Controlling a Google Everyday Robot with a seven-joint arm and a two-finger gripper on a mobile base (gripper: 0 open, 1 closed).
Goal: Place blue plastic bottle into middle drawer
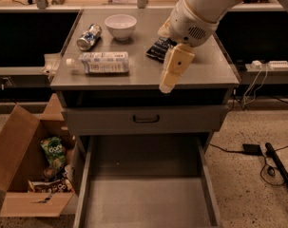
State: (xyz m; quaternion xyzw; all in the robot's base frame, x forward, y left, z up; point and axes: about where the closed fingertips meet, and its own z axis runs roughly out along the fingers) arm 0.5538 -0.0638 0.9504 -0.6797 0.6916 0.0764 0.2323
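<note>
The blue plastic bottle (103, 62) lies on its side on the grey cabinet top (200, 70), at the left, white cap pointing left. The middle drawer (146, 198) is pulled out wide open below the closed drawer front (146, 119); its flat grey floor is bare. My gripper (168, 82) hangs from the white arm over the front middle of the cabinet top, pointing down, about a hand's width to the right of the bottle and apart from it. It holds nothing that I can see.
A blue-and-silver can (89, 36) and a white bowl (120, 25) stand behind the bottle. A dark snack bag (158, 50) lies partly under my arm. An open cardboard box (20, 175) with snack packets sits on the floor left. Cables and a power strip (267, 65) lie right.
</note>
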